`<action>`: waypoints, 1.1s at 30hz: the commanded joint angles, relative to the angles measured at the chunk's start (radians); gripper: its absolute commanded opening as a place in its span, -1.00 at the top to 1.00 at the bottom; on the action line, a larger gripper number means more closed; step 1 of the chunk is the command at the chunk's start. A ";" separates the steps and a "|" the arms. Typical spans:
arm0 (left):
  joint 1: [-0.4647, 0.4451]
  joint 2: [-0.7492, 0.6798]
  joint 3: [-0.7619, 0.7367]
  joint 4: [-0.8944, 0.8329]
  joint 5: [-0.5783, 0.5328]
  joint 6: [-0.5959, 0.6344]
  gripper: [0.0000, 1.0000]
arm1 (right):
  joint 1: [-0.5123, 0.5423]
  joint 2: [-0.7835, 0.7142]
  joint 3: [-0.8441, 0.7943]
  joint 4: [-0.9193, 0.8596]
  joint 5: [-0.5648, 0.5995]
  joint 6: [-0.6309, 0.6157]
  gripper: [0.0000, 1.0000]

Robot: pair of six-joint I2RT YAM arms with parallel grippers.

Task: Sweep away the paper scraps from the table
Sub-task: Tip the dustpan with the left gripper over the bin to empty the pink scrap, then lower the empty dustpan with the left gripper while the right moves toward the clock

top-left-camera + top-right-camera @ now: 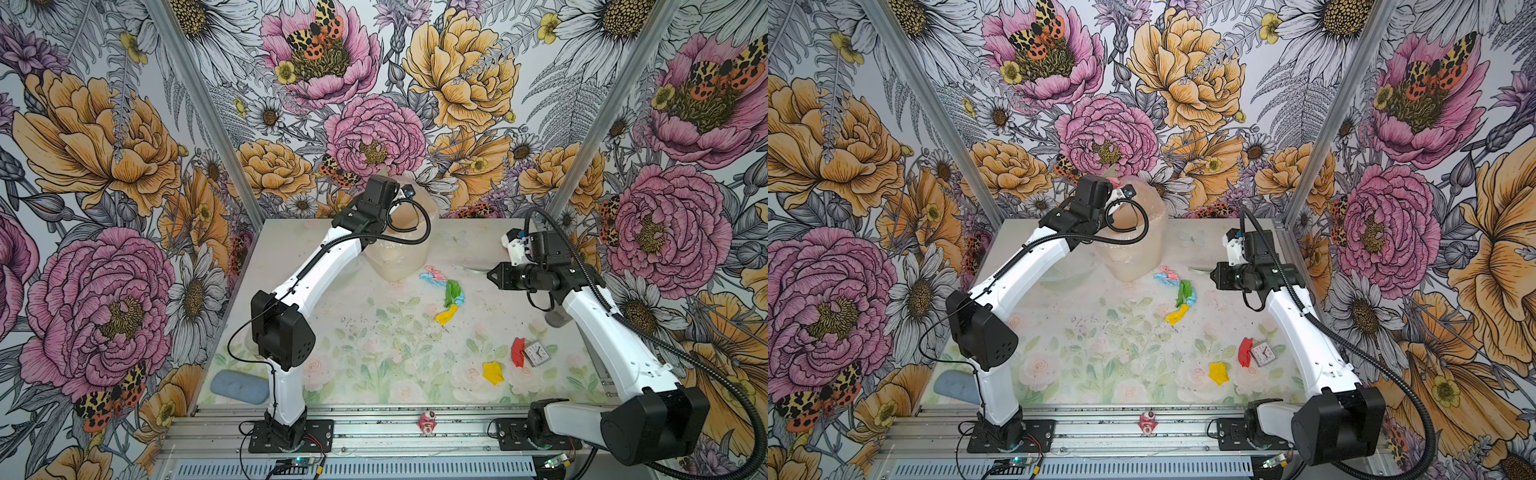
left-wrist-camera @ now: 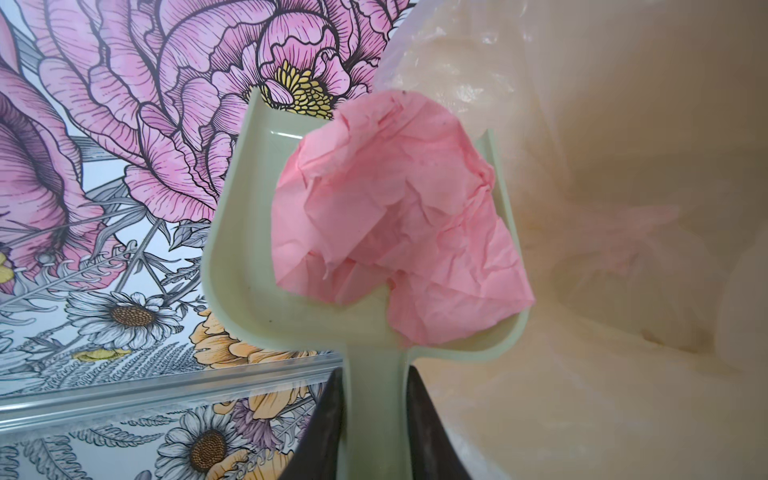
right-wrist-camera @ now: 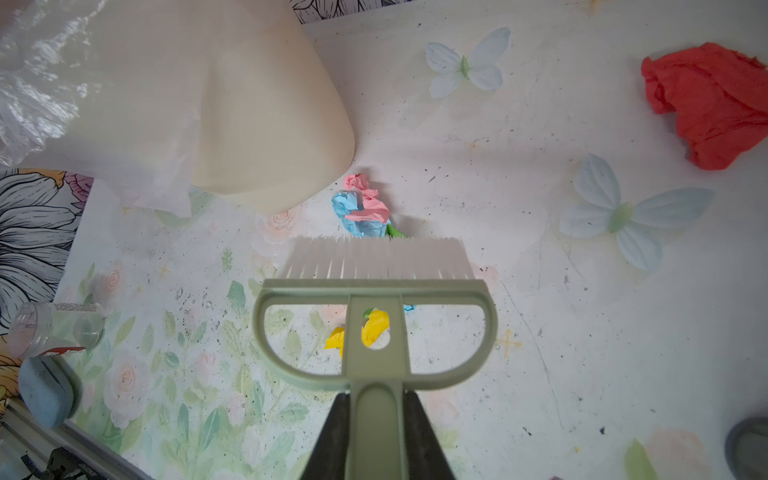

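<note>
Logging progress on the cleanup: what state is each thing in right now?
left hand: shut on the dustpan
dustpan: raised by the bin, carrying a pink scrap
right hand: shut on the brush
brush: held, bristles toward the scraps
bin: upright, bag-lined
scraps: crumpled, loose on the table
clock: face up, beside a red scrap

the lower middle of the worktop [image 1: 374, 374] lies open in both top views, a broad bare patch between the left arm [image 1: 316, 270] and the right arm [image 1: 602, 332]. the bin [image 1: 399, 257] blocks the upper middle, with the dustpan [image 2: 245, 249] up beside its rim. paper scraps [image 1: 451, 293] string down just right of the bin. a red scrap [image 1: 517, 352] against a small clock [image 1: 539, 353], and a yellow scrap [image 1: 493, 372], clutter the lower right. a blue-grey case [image 1: 239, 387] fills the lower left corner.
</note>
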 commanded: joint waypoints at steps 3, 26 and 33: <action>0.014 -0.021 0.006 0.056 -0.039 0.119 1.00 | -0.005 -0.006 0.043 0.008 0.021 -0.016 1.00; 0.012 -0.064 -0.050 0.134 -0.008 0.301 1.00 | -0.005 -0.066 0.003 0.008 0.034 -0.014 1.00; 0.023 -0.078 -0.049 0.163 0.001 0.262 1.00 | -0.005 -0.083 0.002 0.008 0.045 -0.019 1.00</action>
